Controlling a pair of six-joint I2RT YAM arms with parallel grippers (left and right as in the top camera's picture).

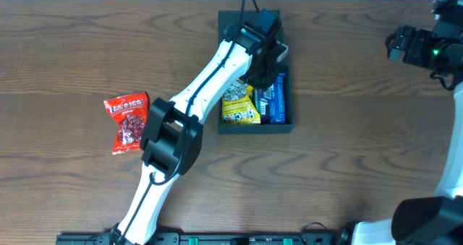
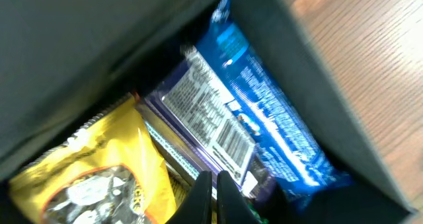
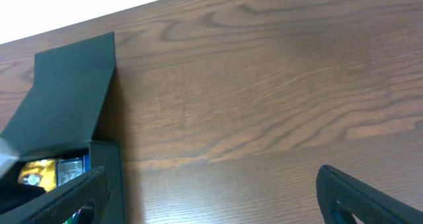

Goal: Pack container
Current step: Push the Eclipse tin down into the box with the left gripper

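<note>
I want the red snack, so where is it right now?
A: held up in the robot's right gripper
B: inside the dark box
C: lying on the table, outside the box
C: the red packet lies flat on the table, well apart from the container, with nothing gripping it.

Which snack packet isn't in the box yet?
The red packet, lying alone on the table outside the container. The yellow packet and blue packet are already inside it.
</note>
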